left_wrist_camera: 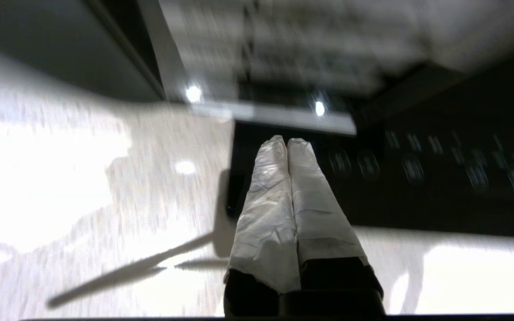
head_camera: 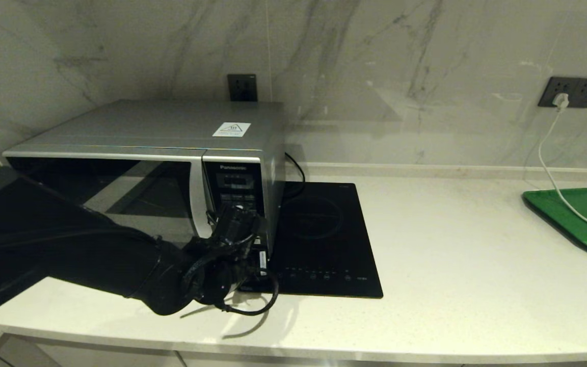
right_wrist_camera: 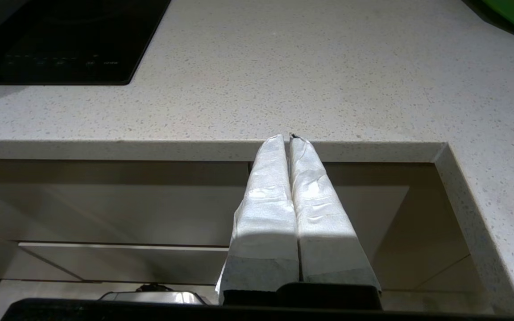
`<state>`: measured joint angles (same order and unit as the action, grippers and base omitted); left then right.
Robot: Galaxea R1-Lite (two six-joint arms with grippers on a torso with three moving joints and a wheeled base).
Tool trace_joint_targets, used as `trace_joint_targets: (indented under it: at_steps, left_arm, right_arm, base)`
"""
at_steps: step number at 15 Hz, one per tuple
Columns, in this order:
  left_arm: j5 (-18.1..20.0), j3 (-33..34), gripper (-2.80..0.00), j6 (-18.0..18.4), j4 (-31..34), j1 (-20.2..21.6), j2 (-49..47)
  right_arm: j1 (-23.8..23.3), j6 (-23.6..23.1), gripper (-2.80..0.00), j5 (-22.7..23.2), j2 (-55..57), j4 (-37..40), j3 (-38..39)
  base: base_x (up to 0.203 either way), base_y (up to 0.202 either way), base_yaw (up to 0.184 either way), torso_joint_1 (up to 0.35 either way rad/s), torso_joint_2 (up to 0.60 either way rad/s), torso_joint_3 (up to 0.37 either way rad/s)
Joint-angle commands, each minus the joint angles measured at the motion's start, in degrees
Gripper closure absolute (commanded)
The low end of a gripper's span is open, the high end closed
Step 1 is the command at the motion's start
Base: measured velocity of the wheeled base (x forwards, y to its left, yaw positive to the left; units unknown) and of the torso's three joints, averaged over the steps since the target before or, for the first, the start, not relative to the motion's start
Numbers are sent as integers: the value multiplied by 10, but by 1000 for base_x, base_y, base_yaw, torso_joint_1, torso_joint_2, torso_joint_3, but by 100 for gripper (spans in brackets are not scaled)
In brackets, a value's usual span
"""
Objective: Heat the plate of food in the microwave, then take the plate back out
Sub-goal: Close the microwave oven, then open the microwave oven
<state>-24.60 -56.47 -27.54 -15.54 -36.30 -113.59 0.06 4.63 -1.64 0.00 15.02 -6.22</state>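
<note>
Currently left gripper (left_wrist_camera: 287,141) pinched closed, empty, at microwave (head_camera: 145,153) keypad's lower edge | microwave far-left, door closed, handle strip just left of fingertips | plate of food not visible | right gripper (right_wrist_camera: 289,138) closed, parked below counter (right_wrist_camera: 328,80) edge.

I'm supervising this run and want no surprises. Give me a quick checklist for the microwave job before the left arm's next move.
1. Microwave door shut: ok, it sits flush.
2. Plate of food located: cannot tell, it shows in no view; the dark door glass hides the inside.
3. Left tool shut and empty: ok, fingers pressed together.
4. Left tool near the keypad panel: ok, close at its lower part; contact cannot tell.
5. Right tool out of the way: ok, shut, below the counter edge.
</note>
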Motion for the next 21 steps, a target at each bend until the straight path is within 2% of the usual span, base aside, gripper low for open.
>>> trace_joint_targets:
  at_steps: [1,3,6,8,11,13,14,16,17,19,21]
  left_arm:
    - [-1,66,0,-2,5,-19,73]
    - [-1,99,0,-2,28,-25,125]
    - [16,94,0,-15,139,-25,224]
    - [37,30,0,-28,261,-16,273]
    - [80,-98,0,-46,417,29,311]
    - [93,-129,0,-40,452,33,382]
    - [80,-138,0,-26,458,23,425]
    - [13,-153,0,5,476,3,514]
    - [-13,-159,0,13,504,8,553]
    - [-33,-163,0,4,580,81,615]
    - [-36,-161,0,-7,655,130,701]
  right_arm:
    - [0,0,0,0,0,1,0]
    - [0,0,0,0,0,1,1]
    - [0,0,0,1,0,1,0]
    - [0,0,0,0,0,1,0]
    - [0,0,0,0,0,1,0]
    - [0,0,0,1,0,1,0]
    - [0,0,0,0,0,1,0]
    - [0,0,0,1,0,1,0]
    - [1,0,0,0,0,1,0]
    - [0,0,0,0,0,1,0]
    - [1,0,0,0,0,1,0]
  base:
    - [0,0,0,0,0,0]
    - [0,0,0,0,0,0]
    - [0,0,0,0,0,0]
    - [0,0,0,0,0,0]
    - [0,0,0,0,0,0]
    - [0,0,0,0,0,0]
    - [0,0,0,0,0,0]
    - [0,0,0,0,0,0]
    - [0,0,0,0,0,0]
    - [0,0,0,0,0,0]
    - [0,0,0,0,0,0]
